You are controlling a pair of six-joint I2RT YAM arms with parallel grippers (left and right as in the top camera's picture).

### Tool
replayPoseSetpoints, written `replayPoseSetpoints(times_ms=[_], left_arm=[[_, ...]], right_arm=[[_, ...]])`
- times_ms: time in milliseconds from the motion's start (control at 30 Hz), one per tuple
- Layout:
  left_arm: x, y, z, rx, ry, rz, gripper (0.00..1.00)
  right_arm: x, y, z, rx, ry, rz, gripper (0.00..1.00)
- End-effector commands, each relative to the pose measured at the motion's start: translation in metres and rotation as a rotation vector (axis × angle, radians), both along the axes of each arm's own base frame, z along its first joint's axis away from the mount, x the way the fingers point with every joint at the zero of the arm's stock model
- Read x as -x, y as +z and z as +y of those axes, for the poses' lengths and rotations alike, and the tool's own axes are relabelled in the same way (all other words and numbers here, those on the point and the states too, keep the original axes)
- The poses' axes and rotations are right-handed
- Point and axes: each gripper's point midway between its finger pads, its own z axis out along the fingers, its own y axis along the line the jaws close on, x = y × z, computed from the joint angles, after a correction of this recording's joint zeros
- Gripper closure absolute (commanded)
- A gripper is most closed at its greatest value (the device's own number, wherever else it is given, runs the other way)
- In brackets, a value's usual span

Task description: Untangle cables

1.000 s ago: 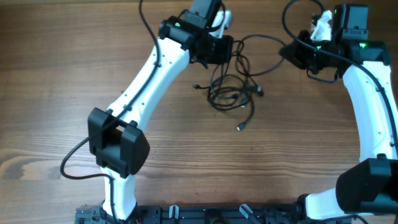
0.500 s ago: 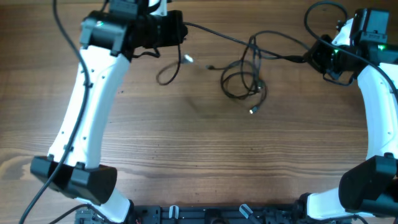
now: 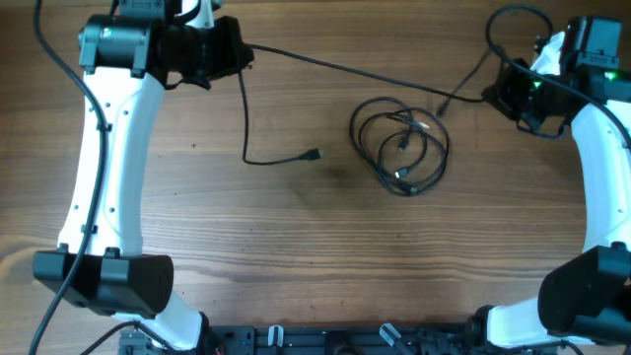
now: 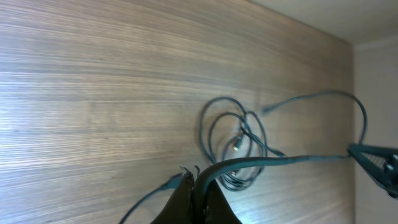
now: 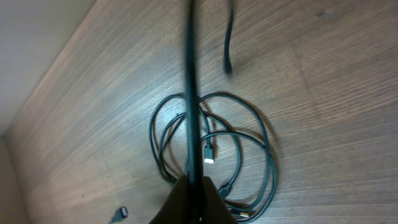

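between left gripper and right gripper, cable stretched

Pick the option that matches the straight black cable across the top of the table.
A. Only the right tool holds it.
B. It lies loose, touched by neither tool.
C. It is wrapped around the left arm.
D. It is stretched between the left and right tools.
D: the cable runs in a straight line from the left tool to the right tool, both shut on it, passing the coiled bundle.
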Motion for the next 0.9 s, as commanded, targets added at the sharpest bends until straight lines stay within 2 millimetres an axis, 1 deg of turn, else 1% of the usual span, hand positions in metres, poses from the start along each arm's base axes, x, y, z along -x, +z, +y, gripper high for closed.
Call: replayPoseSetpoints(times_ms=[0, 67, 133, 200, 267, 367, 433, 467, 533, 567, 633, 700, 733, 767, 833, 867], left_arm=[[-0.014, 0.01, 0.077, -0.16, 0.239, -0.057, 0.96], [-0.013, 0.01, 0.075, -0.149, 0.231, -0.055, 0.96], [-0.013, 0.01, 0.069, -0.13, 0.212, -0.054, 0.96], [-0.012, 0.011, 0.064, -0.122, 0.199, -0.054, 0.96], [-0.011, 0.011, 0.056, -0.119, 0.18, -0.055, 0.91], [-0.009, 0.011, 0.039, -0.118, 0.141, -0.059, 0.87], [-0.008, 0.012, 0.025, -0.116, 0.11, -0.066, 0.85], [-0.008, 0.012, 0.018, -0.115, 0.094, -0.073, 0.86], [-0.007, 0.014, 0.003, -0.111, 0.062, -0.087, 0.88], [-0.005, 0.015, -0.006, -0.109, 0.041, -0.094, 0.88], [-0.003, 0.016, -0.018, -0.107, 0.016, -0.101, 0.88], [-0.002, 0.016, -0.026, -0.108, -0.002, -0.106, 0.86], [-0.002, 0.016, -0.027, -0.109, -0.004, -0.107, 0.85], [-0.002, 0.016, -0.026, -0.116, 0.002, -0.108, 0.85], [-0.006, 0.014, -0.015, -0.145, 0.042, -0.108, 0.85], [-0.007, 0.014, -0.01, -0.157, 0.058, -0.107, 0.85]], right_arm=[[0.001, -0.005, -0.04, 0.116, 0.059, -0.047, 0.96], [-0.006, 0.008, -0.016, 0.039, 0.175, -0.136, 0.96], [-0.011, 0.024, 0.0, -0.001, 0.222, -0.203, 0.96], [-0.013, 0.039, 0.012, -0.009, 0.253, -0.249, 0.96], [-0.015, 0.06, 0.025, 0.005, 0.287, -0.304, 0.96], [-0.015, 0.092, 0.048, -0.003, 0.31, -0.369, 0.96], [-0.015, 0.106, 0.066, -0.013, 0.337, -0.396, 0.96], [-0.015, 0.111, 0.075, -0.022, 0.35, -0.401, 0.96], [-0.013, 0.112, 0.095, -0.043, 0.377, -0.396, 0.96], [-0.01, 0.111, 0.108, -0.051, 0.408, -0.392, 0.96], [-0.006, 0.109, 0.127, -0.06, 0.45, -0.383, 0.96], [-0.001, 0.102, 0.147, -0.051, 0.471, -0.351, 0.96], [0.0, 0.099, 0.151, -0.039, 0.467, -0.337, 0.96], [0.001, 0.092, 0.155, -0.009, 0.436, -0.301, 0.96], [-0.001, 0.08, 0.154, 0.039, 0.374, -0.252, 0.96], [-0.002, 0.077, 0.155, 0.048, 0.361, -0.242, 0.96]])
